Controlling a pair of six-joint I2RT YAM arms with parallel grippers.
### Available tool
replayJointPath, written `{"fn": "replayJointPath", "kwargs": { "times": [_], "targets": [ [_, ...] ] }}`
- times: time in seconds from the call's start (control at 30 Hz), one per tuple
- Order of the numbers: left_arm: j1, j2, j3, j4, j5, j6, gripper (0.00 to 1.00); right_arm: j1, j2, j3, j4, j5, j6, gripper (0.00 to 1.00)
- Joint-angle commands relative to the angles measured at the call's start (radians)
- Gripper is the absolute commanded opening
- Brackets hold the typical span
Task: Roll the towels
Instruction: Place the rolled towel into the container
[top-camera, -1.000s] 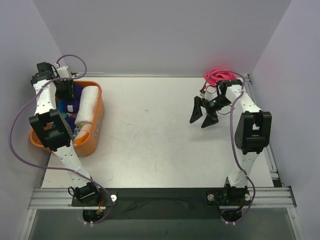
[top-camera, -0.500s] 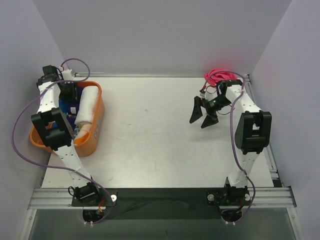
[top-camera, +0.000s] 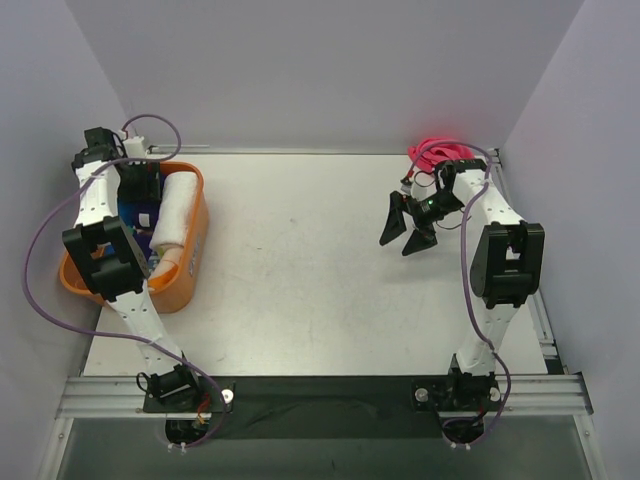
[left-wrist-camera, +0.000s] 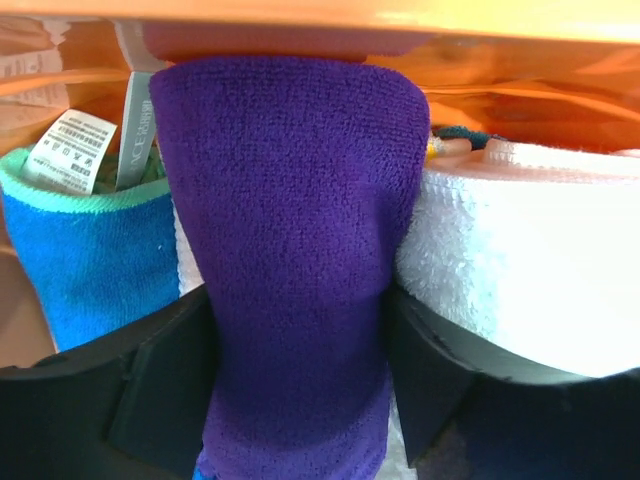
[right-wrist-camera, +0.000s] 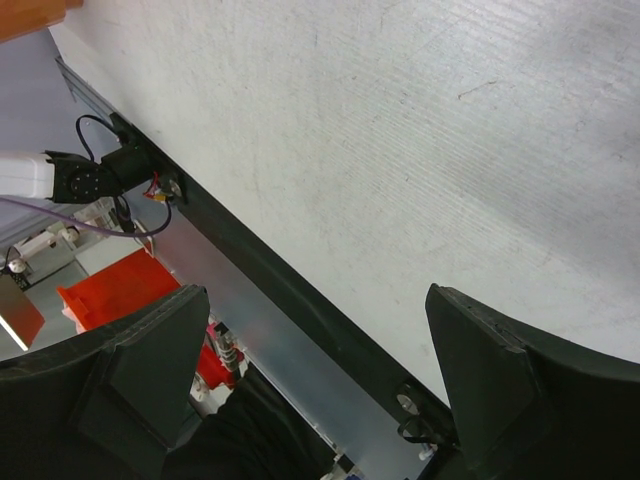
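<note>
A rolled dark purple towel (left-wrist-camera: 290, 200) stands on end inside the orange basket (top-camera: 192, 262), between a blue-and-teal towel (left-wrist-camera: 85, 260) and a rolled white towel (left-wrist-camera: 520, 250). My left gripper (left-wrist-camera: 300, 320) reaches down into the basket at its far end (top-camera: 135, 190). Both its fingers (left-wrist-camera: 160, 390) lie against the purple roll, which fills the gap between them. The white roll (top-camera: 172, 210) lies lengthwise in the basket. A crumpled hot pink towel (top-camera: 438, 151) sits at the far right corner. My right gripper (top-camera: 408, 232) hangs open over bare table (right-wrist-camera: 400, 120), just in front of the pink towel, holding nothing.
The basket stands along the table's left edge under my left arm. White tags (left-wrist-camera: 70, 150) stick up from the blue towel. Walls close the table at back and sides. The metal rail (top-camera: 320, 395) with both arm bases runs along the near edge.
My left wrist has lowered slightly over the basket's far end. The right arm and the pink towel have not moved.
</note>
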Motion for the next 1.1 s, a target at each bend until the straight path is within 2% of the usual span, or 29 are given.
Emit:
{"fn": "replayJointPath", "kwargs": {
  "times": [0.0, 0.53, 0.57, 0.73, 0.93, 1.07],
  "targets": [
    [-0.007, -0.044, 0.067, -0.064, -0.005, 0.005, 0.74, -0.009, -0.037, 0.001, -0.059, -0.036, -0.020, 0.95],
    [-0.007, -0.054, 0.164, -0.128, 0.002, 0.025, 0.77, -0.014, -0.045, -0.012, -0.057, -0.065, -0.032, 0.95],
    [-0.007, -0.058, 0.167, -0.127, 0.004, 0.027, 0.97, -0.014, -0.047, -0.010, -0.057, -0.063, -0.033, 0.95],
    [-0.007, -0.089, 0.210, -0.145, -0.001, 0.047, 0.97, -0.016, -0.053, 0.004, -0.057, -0.051, -0.038, 0.95],
    [-0.015, -0.129, 0.343, -0.186, -0.033, 0.103, 0.97, -0.043, -0.053, 0.077, -0.056, -0.004, -0.047, 0.94],
    [-0.070, -0.185, 0.388, -0.189, -0.050, 0.152, 0.97, -0.077, -0.030, 0.206, -0.042, 0.152, -0.070, 0.93]
  ]
}}
